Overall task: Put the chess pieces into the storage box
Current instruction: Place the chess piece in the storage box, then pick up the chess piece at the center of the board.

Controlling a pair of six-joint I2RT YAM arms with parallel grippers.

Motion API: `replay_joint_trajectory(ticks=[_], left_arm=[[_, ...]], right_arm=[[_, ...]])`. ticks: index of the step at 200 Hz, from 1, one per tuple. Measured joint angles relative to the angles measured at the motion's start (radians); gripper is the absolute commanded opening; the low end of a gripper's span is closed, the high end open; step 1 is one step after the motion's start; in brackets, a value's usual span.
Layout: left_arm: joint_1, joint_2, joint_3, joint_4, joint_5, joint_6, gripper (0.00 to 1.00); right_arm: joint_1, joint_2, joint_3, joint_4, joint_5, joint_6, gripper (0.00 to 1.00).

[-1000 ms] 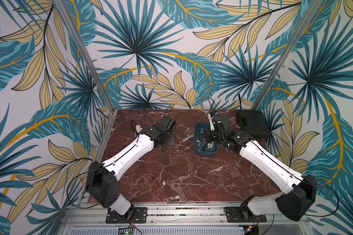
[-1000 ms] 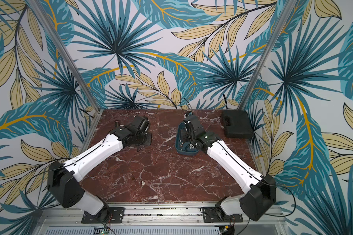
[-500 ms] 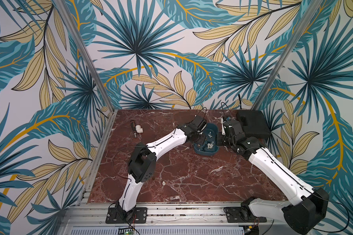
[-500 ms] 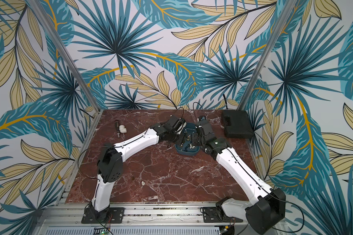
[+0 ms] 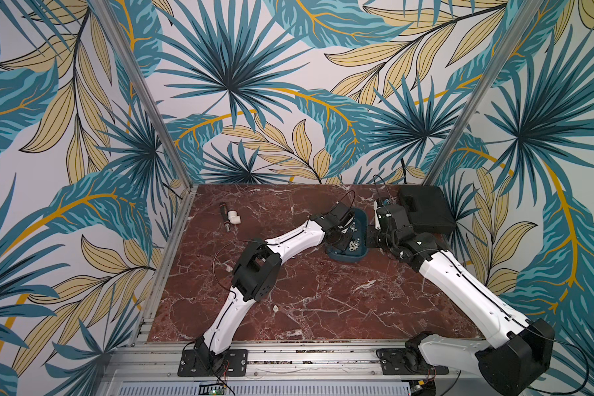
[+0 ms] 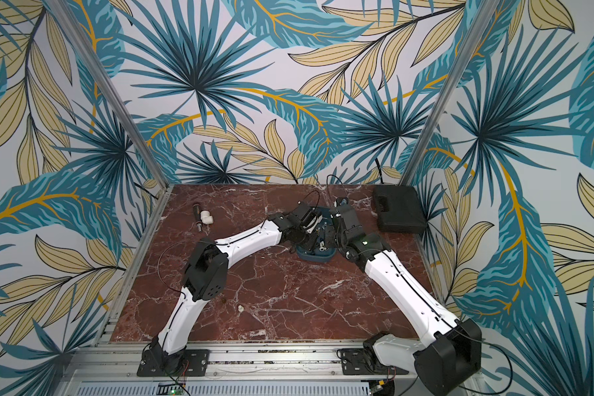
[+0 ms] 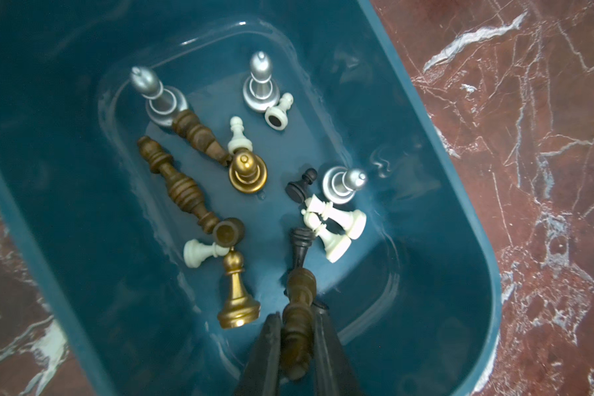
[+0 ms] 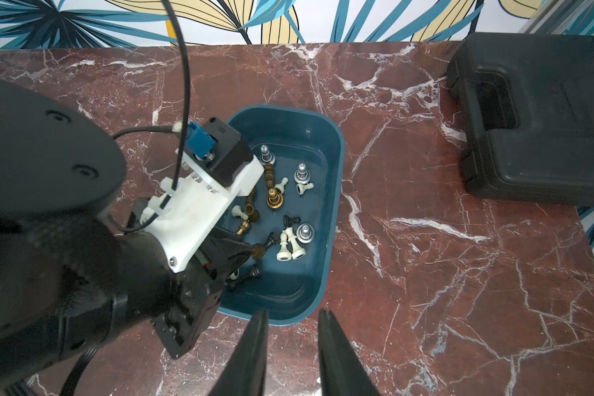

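The left gripper (image 7: 296,319) is clamped on a brown piece (image 7: 300,284) and holds it above the inside of the box (image 7: 426,137), close to one end wall. The piece points down toward the box floor without touching it.

The other pieces (image 7: 246,169) lie scattered on the box floor. Three silver ones stand upright, and a gold one stands near the middle. Two long brown ones lie side by side, and white and black ones lie tipped over among them. A second gold piece lies just beside the held one.

The right gripper (image 8: 292,313) hangs just outside one short rim of the box (image 8: 338,178). Its jaws are parted and nothing is between them.

In both top views the box (image 5: 348,256) (image 6: 314,256) sits on the table (image 5: 323,301) between the two wrists. A black case (image 5: 426,212) lies near the box, beyond the right wrist. A white elbow (image 5: 234,217) and a dark tool (image 5: 224,214) touch each other, well apart from the box on the left arm's side. A small white thing (image 5: 274,308), too small to identify, sits on the table well apart from the box, toward the arm bases.
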Motion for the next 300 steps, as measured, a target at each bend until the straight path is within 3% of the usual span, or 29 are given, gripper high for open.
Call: replay_joint_trajectory(ticks=[15, 33, 84, 125, 155, 197, 227, 300], left_arm=[[0.0, 0.002, 0.01, -0.003, -0.002, -0.002, 0.35], [0.0, -0.002, 0.016, 0.001, -0.004, 0.005, 0.41], [-0.003, -0.086, 0.014, -0.014, -0.026, 0.003, 0.43], [-0.004, -0.409, -0.178, 0.021, -0.185, 0.019, 0.43], [0.011, -0.708, -0.436, 0.071, -0.35, 0.019, 0.43], [0.153, -1.023, -0.742, 0.033, -0.531, -0.057, 0.43], [0.254, -1.176, -0.861, -0.037, -0.61, -0.112, 0.44], [0.457, -1.284, -0.938, -0.103, -0.634, -0.144, 0.44]], right_arm=[[0.0, -0.001, -0.002, 0.0, 0.0, 0.0, 0.3], [0.0, -0.009, -0.007, -0.001, 0.0, 0.0, 0.3], [0.0, -0.062, -0.002, -0.039, -0.005, 0.0, 0.3], [0.014, -0.101, 0.014, -0.066, -0.129, -0.008, 0.31], [0.149, -0.055, 0.013, -0.044, -0.243, -0.057, 0.3], [0.338, 0.09, -0.076, 0.084, -0.42, -0.138, 0.33], [0.465, 0.229, -0.084, 0.136, -0.497, -0.222, 0.34], [0.624, 0.526, 0.08, 0.127, -0.51, -0.398, 0.33]])
